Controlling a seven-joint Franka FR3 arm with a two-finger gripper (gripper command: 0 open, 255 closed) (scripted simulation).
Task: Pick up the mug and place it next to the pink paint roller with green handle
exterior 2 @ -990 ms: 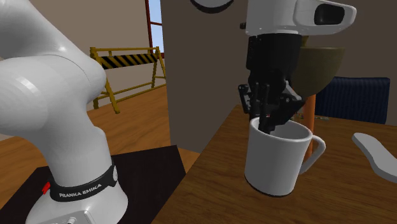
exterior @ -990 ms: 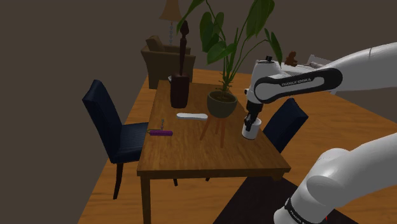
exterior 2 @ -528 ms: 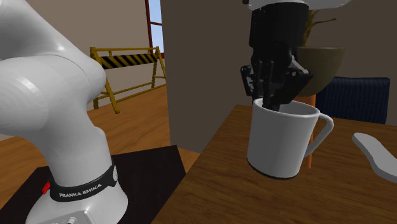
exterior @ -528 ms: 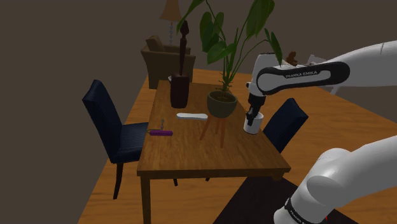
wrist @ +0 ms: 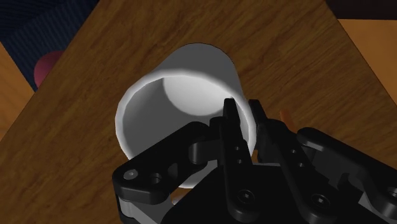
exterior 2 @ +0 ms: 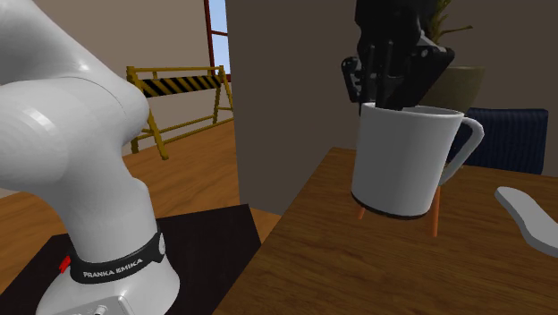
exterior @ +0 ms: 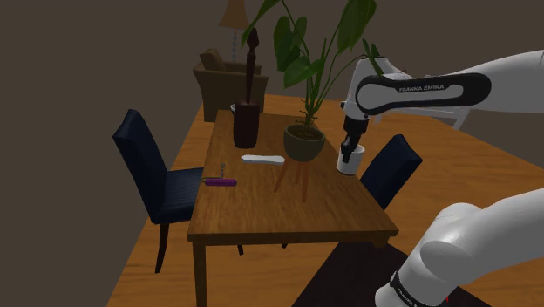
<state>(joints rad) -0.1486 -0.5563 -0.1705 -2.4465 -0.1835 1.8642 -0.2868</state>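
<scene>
Second exterior view: the mug [exterior 2: 407,161] now hangs clear of the table [exterior 2: 331,259], higher than half a second ago, when its base barely cleared the wood. The gripper [exterior 2: 392,89] is clamped on the mug's wall, one finger inside, one outside. The lift looks done, so plan your carry next. A pale elongated object [exterior: 263,160] lies mid-table, well apart; it is not the pink roller.

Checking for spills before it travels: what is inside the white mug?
The white mug looks bare white inside, apart from one finger of the tool reaching in over the rim. The tool covers the inside wall nearest it, so that part is unseen.
</scene>
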